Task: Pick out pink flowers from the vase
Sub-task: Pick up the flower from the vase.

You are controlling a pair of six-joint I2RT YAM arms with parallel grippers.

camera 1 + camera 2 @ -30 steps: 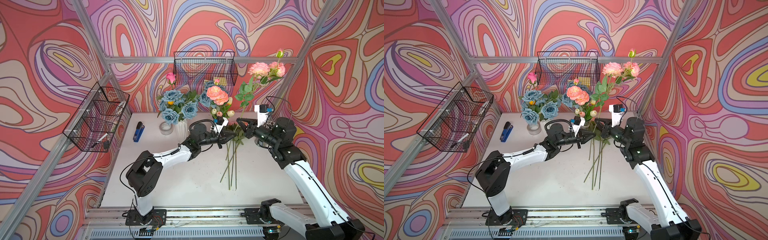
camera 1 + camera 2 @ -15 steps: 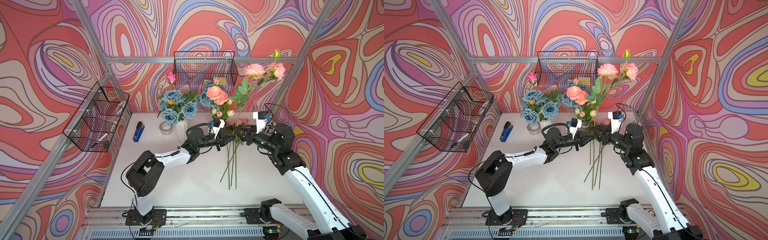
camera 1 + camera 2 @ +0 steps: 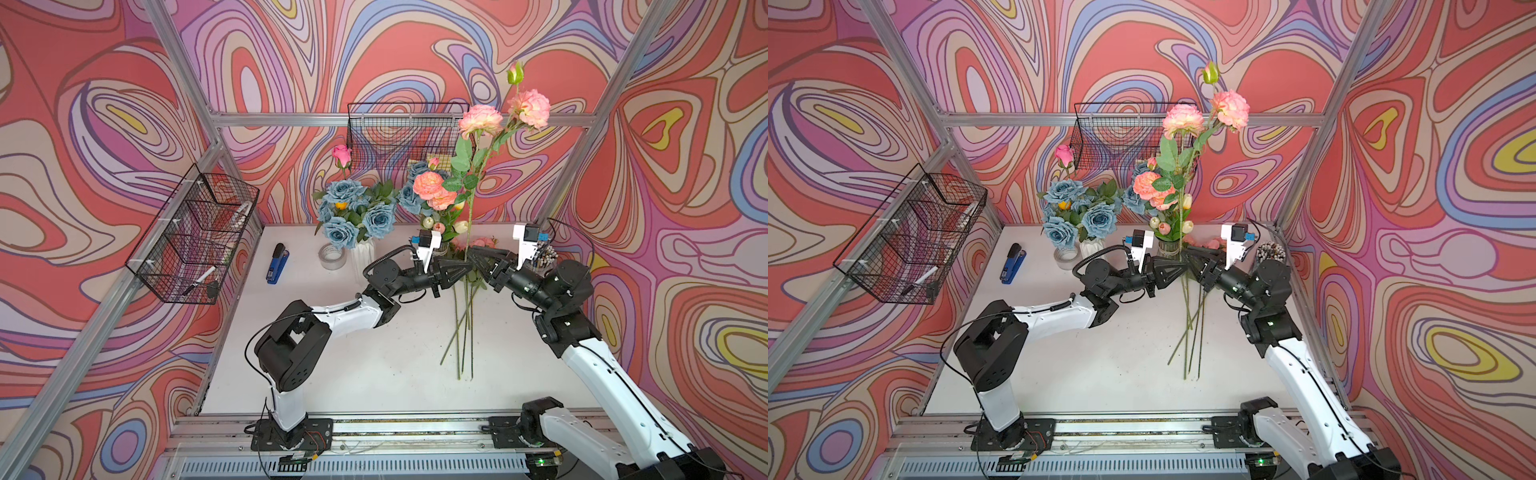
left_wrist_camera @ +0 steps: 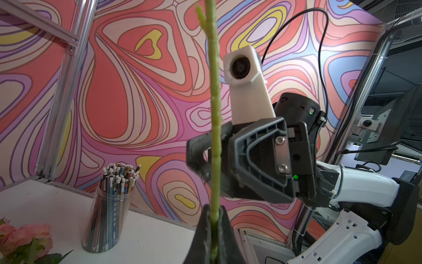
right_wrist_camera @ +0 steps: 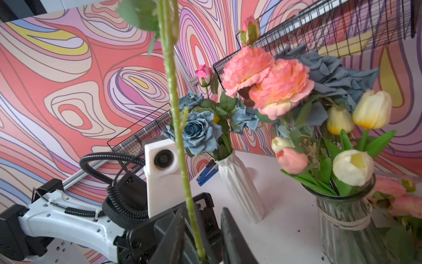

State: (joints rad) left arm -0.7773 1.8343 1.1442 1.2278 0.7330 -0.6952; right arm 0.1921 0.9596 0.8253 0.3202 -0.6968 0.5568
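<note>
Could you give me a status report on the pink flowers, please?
Left gripper shut on pink flower stem. Right gripper open around same stem. Stem near upright, outside glass vase beside it.

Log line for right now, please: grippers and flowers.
left gripper: shut on pink flower stem, upright | right gripper: open around same stem | table: laid stems | vase: pink blooms inside

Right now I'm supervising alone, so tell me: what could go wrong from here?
The left tool alone pinches the tall flower's stem; the right tool stands open around it, so a release now might drop it. Its heavy blooms could swing into the glass vase nearby.
</note>
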